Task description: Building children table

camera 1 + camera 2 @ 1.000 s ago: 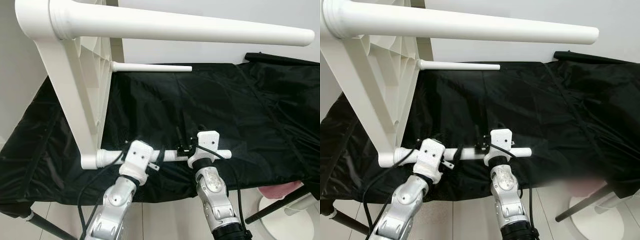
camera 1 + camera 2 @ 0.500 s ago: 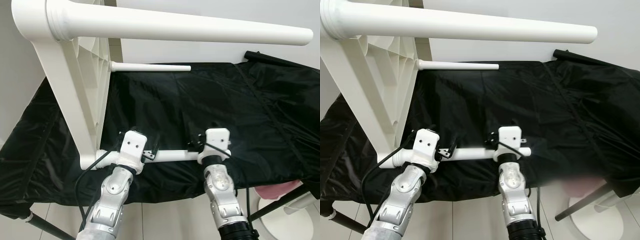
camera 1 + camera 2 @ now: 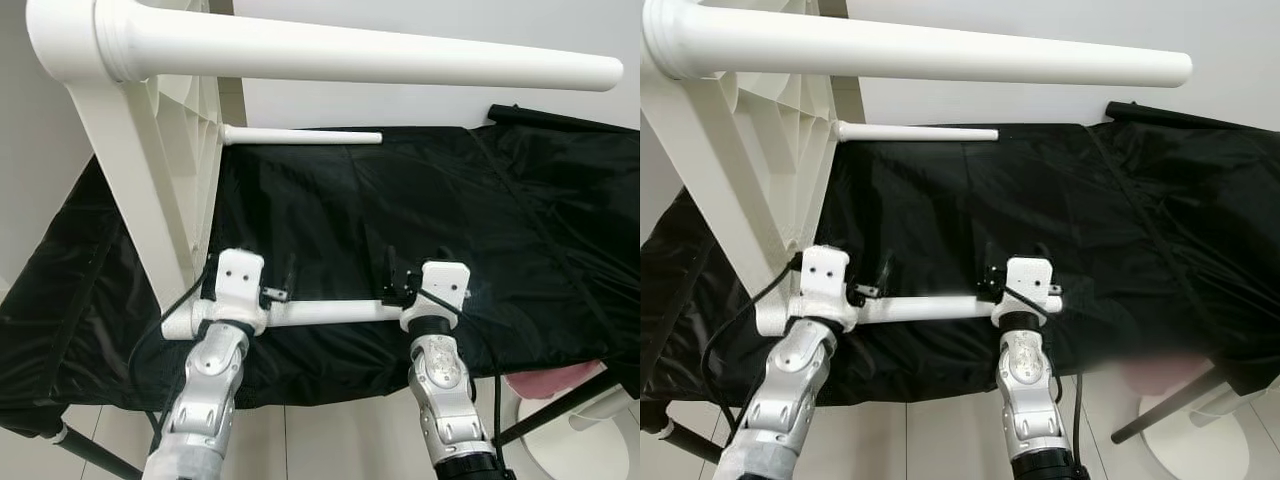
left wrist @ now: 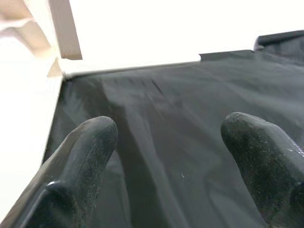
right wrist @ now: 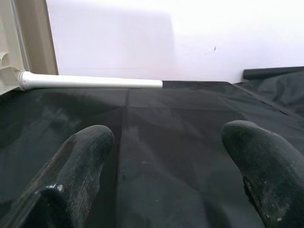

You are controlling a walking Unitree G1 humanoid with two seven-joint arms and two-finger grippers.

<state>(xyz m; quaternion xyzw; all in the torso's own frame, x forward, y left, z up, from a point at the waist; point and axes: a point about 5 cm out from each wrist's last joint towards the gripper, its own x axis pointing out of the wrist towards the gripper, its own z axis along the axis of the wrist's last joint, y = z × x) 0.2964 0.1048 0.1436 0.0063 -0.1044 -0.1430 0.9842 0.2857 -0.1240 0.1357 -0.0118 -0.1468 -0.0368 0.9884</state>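
Both my grippers, left [image 3: 262,283] and right [image 3: 405,279], are spread apart over the near leg [image 3: 320,314]; a careless nudge could tip the tabletop [image 3: 160,190].

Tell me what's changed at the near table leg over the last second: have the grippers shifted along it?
The left gripper slid left along the near white plastic table leg to its socket end by the upright white tabletop. The right gripper slid right, toward the leg's free end. Both sets of fingers look spread. The leg, tabletop, far thin white leg and black cloth stayed put.
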